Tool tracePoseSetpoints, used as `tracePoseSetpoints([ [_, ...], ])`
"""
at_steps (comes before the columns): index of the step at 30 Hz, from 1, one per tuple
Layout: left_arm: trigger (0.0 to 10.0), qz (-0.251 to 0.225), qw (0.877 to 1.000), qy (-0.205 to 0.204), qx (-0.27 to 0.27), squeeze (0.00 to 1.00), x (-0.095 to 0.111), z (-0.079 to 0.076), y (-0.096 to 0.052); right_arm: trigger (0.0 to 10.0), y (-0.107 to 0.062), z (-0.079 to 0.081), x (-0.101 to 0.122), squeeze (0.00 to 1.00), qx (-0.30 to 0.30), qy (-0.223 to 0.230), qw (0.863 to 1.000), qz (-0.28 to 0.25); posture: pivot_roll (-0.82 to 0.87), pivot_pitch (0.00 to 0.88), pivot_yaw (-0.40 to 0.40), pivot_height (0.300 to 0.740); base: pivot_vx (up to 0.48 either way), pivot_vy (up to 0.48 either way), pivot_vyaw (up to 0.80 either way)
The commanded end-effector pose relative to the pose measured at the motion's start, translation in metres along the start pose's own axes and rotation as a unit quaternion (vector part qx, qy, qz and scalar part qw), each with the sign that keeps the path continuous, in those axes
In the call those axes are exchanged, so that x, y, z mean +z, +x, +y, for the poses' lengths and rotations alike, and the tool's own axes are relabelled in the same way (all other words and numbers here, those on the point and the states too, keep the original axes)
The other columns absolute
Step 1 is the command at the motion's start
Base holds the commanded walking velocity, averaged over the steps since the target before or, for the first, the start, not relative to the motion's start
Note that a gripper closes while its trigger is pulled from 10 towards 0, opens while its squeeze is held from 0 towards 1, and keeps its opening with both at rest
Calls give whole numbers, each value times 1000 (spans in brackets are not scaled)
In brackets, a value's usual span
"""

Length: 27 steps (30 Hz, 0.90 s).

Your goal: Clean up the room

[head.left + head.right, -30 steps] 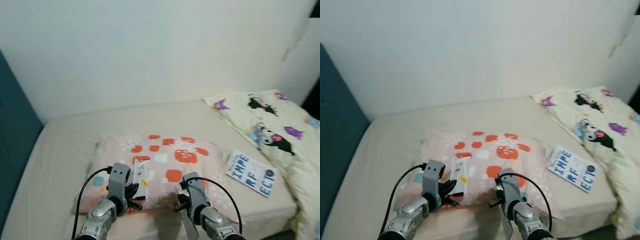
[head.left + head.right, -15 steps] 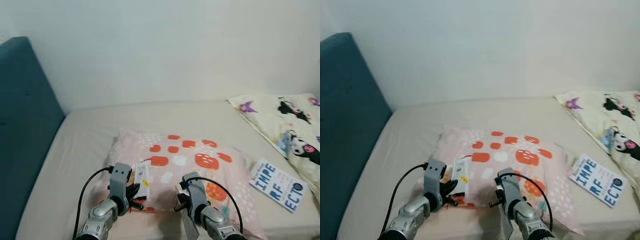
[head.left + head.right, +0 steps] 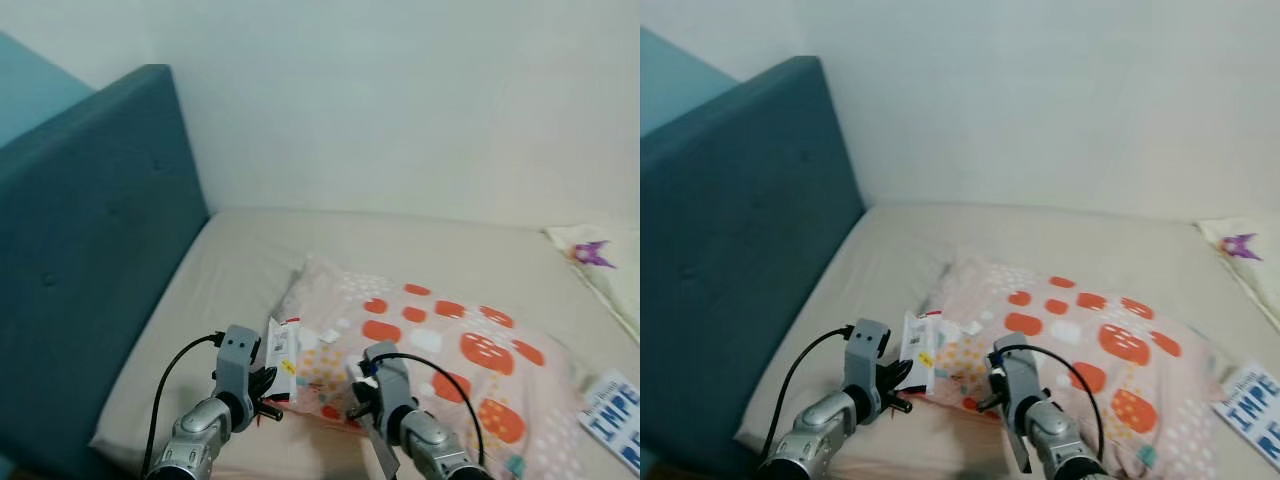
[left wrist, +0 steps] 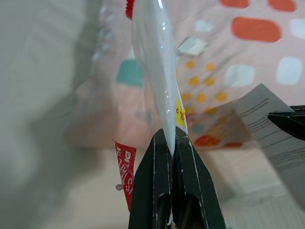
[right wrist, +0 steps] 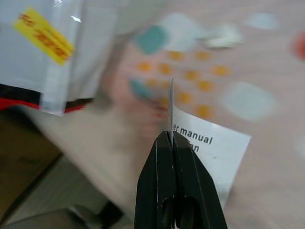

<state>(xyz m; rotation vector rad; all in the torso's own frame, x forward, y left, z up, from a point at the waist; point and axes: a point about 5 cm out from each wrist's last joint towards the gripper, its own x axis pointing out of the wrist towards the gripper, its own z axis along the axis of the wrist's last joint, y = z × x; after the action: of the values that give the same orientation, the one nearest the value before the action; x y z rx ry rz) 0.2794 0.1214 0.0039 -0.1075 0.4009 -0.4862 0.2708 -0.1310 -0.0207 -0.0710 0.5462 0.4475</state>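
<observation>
- Since a second earlier the head camera had swung toward the robot's left: the teal upholstered headboard (image 3: 80, 250) had come to fill that side, while the pink pillow with orange and white spots (image 3: 440, 350) and the blue-and-white book (image 3: 615, 405) had slid toward the right edge. Both arms sat in the same place in the picture, so I judged that the robot had turned and the things had not moved.
- The left gripper (image 4: 169, 143) was clamped, its jaws pressed together on the lower edge of a glossy white plastic wrapper with red trim and a yellow label (image 4: 157, 62), which stood upright and edge-on above the fingers.
- The right gripper (image 5: 171, 140) was likewise pinched shut on a thin white paper leaflet printed "manual" (image 5: 209, 148), held by one edge.
- Risk, as I judged it: each piece was held by a narrow margin only, so a jolt while walking or turning could have let the slick wrapper slide out, or the limp leaflet tear or fold away.
- A dropped piece would probably have landed on the beige bed sheet (image 3: 240, 270) or the floor beside it.
- Both silver forearms were bent forward and low, side by side before the body, over the near edge of the bed, with the pillow just beyond them.
</observation>
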Motion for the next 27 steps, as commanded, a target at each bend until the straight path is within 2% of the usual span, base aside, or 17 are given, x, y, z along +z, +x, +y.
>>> tracePoseSetpoints([
  [1, 10000, 5, 1000, 0, -5, 0, -3, -2, 0, 10000, -2, 0, -4, 0, 1, -2, 1000, 4, 0, 22, -25, 732, 0, 0, 663],
  [27, 10000, 13, 1000, -7, -12, 0, -7, -3, 0, 10000, -1, 5, -5, 0, 24, -19, 1000, 7, 3, 11, -28, 732, 0, 0, 662],
])
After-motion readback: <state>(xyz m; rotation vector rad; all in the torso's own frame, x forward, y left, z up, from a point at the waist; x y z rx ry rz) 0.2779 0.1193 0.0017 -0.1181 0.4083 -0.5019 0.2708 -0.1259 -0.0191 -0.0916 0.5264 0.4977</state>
